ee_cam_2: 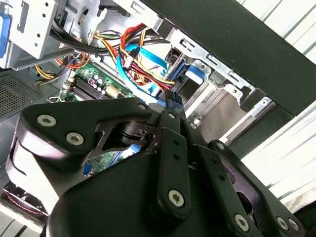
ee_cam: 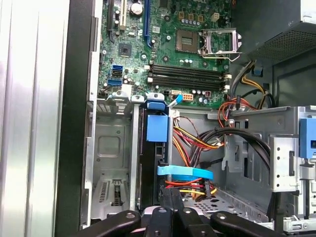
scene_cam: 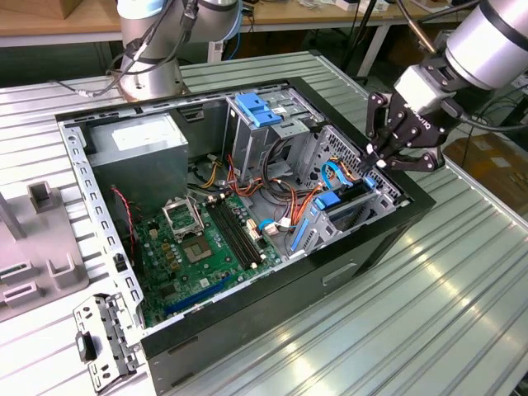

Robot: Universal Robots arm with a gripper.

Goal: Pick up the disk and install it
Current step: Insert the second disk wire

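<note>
On the table sits an open computer case, lying on its side. The gripper hangs over the case's edge on the exterior view's right, right above the drive bay. Its black fingers are pressed close together, and their tips are just above the top edge of the disk. They do not pinch it. The disk stands on its thin edge inside the bay, with its blue carrier at the end near the green board. A blue flat cable and red and yellow wires lie just beside the disk. An empty grey slot is on the disk's other side. A grey power box sits in the far corner of the case
</note>
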